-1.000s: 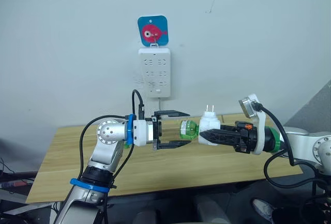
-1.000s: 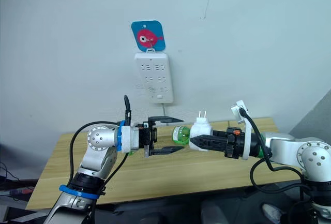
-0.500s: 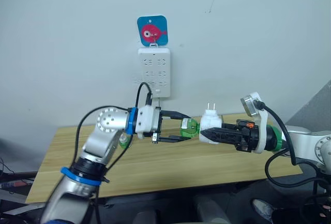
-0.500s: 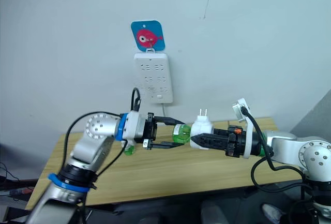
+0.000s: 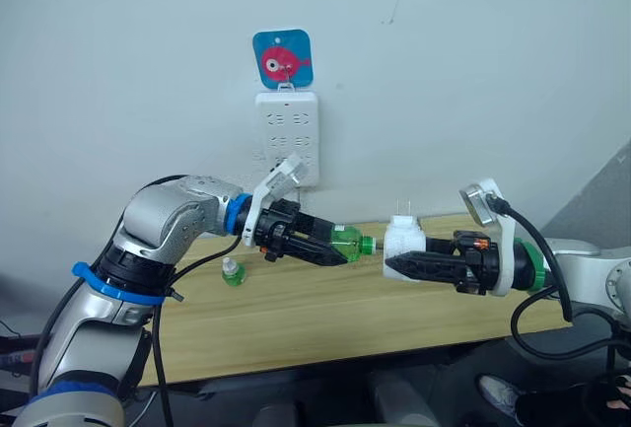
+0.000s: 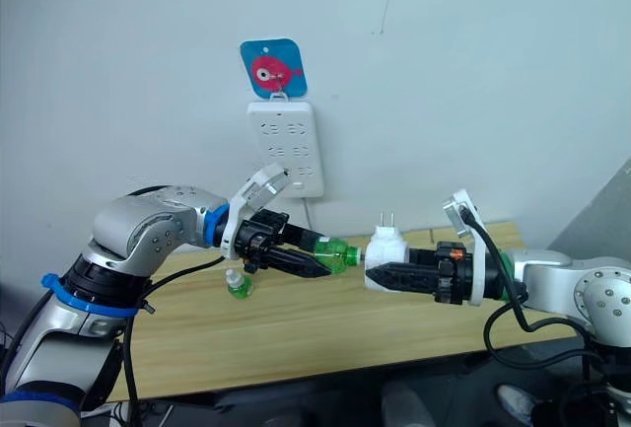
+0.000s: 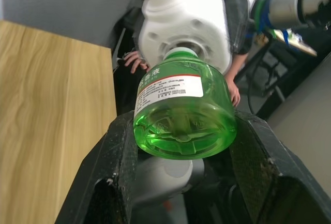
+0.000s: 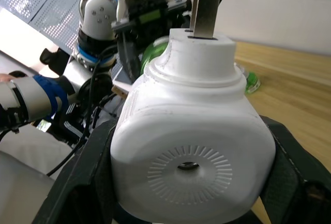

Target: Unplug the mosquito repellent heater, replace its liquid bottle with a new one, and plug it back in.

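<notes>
Second small bottle (image 5: 233, 272) on table (image 5: 296, 319) below arms

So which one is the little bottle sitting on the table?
Find the white power strip on the wall, then look down to the wooden table. The little green bottle stands there alone with a white cap, unlike the green bottle held in the air.

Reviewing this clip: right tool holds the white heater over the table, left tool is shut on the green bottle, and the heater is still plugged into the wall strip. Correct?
Not quite. The mosquito repellent heater is unplugged: the left eye view shows it held in the air over the table, prongs bare, well away from the power strip. The rest stands: the right tool holds it, and the left tool is shut on the green bottle.
</notes>
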Available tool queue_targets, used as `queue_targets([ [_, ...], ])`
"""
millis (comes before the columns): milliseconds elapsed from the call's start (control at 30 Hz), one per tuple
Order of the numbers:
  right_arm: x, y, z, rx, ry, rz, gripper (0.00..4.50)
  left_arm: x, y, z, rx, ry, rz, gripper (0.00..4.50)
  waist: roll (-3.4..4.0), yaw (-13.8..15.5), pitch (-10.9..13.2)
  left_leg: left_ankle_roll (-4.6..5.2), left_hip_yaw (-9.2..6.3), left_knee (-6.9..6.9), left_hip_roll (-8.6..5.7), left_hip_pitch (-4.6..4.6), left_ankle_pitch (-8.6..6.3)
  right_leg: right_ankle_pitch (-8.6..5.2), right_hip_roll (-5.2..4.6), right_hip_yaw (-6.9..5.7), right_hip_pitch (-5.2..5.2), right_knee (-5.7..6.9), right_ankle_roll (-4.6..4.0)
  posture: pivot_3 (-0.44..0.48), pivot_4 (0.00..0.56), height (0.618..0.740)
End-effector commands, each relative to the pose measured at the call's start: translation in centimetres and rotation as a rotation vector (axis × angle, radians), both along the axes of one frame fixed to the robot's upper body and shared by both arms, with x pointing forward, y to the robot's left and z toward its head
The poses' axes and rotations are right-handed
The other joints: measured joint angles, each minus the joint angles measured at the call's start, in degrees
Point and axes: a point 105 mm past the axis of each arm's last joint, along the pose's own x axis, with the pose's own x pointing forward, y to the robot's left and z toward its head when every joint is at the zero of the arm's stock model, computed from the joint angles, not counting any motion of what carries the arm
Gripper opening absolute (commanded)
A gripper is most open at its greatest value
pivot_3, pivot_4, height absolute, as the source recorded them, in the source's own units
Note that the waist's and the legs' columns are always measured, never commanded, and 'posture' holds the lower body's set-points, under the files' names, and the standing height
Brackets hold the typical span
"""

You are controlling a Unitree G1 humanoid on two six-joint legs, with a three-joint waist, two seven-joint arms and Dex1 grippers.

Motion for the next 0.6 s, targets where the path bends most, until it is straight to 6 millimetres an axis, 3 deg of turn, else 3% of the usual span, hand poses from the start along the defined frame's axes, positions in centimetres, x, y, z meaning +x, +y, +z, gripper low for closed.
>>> queue_targets([
  [33,-0.4,-0.6,0.1,-0.028,-0.017,0.006,3.05,0.1,1.4,0.6,-0.011,-0.076,0.016,2.21,0.00,0.0,0.0,0.00,0.02,0.00,-0.01,0.00,0.00,0.00,-0.01,0.03,0.00,-0.01,0.00,-0.143,0.086,0.740],
  [267,3.2,-5.2,-5.0,-0.342,-0.014,-0.269,3.05,1.1,2.5,-2.6,0.052,-0.342,0.101,2.21,-0.04,0.3,0.0,-0.01,0.10,0.00,-0.03,-0.01,0.00,0.00,-0.12,0.09,-0.01,-0.07,-0.01,-0.139,0.098,0.740],
  [367,5.6,-7.8,-8.0,-0.524,-0.033,-0.432,3.05,0.5,2.2,-3.9,0.044,-0.454,0.115,2.21,-0.10,0.5,0.1,-0.01,0.14,0.00,-0.02,0.01,0.00,0.01,-0.20,0.13,0.00,-0.08,-0.02,-0.130,0.112,0.740],
  [600,9.2,-12.4,-13.2,-0.898,0.001,-0.617,3.05,0.7,1.4,-5.1,0.014,-0.612,0.216,2.21,0.03,0.9,0.6,-0.01,0.18,0.00,0.00,0.02,0.00,0.10,-0.28,0.17,-0.08,0.02,-0.16,-0.109,0.129,0.740],
])
